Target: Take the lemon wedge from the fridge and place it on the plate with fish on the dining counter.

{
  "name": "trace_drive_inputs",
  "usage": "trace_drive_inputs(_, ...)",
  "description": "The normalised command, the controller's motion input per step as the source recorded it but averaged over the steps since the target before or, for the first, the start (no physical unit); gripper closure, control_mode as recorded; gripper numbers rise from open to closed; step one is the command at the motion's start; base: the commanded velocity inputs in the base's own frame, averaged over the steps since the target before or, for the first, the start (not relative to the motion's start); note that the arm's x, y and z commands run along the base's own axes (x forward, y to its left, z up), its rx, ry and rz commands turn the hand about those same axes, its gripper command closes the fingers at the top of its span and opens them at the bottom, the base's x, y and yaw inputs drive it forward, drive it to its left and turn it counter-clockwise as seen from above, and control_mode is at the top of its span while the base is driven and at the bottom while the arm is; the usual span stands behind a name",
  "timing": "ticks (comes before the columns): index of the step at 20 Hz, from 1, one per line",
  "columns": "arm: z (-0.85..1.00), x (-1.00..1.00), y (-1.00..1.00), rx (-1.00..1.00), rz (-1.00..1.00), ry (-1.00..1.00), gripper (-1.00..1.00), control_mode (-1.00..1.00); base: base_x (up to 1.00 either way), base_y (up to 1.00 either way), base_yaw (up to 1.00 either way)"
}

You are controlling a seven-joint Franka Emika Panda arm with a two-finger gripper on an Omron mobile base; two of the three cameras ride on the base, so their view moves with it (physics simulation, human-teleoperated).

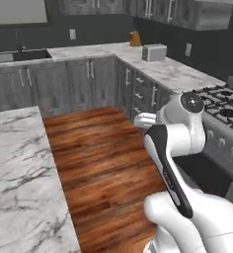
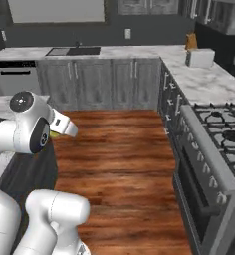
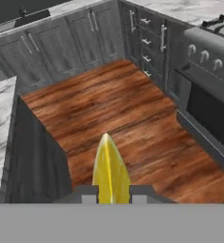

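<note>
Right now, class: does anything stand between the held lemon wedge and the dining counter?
Nothing visible does. The gripper is shut on the lemon wedge above open wood floor; the dining counter lies beside it. No plate in view.

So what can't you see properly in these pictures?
- Hand view: the yellow crescent lemon wedge has its lower end hidden by the gripper's grey body, between the dark fingertips.
- Right base view: the wedge is a yellow speck behind the white arm.
- Left base view: the veined white marble dining counter runs off the left edge.

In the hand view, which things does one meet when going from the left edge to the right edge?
Marble counter → lemon wedge, held in the gripper → oven door of the stove.
</note>
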Motion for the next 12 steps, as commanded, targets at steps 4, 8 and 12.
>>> trace_drive_inputs(4,0.0,0.0,0.0,0.0,0.0,0.0,1.0,1.0,0.0,0.04,0.99)
trace_drive_inputs(8,0.0,0.0,0.0,0.0,0.0,0.0,1.0,1.0,0.0,0.06,0.93)
trace_drive_inputs(12,0.0,0.0,0.0,0.0,0.0,0.0,1.0,1.0,0.0,0.0,0.96)
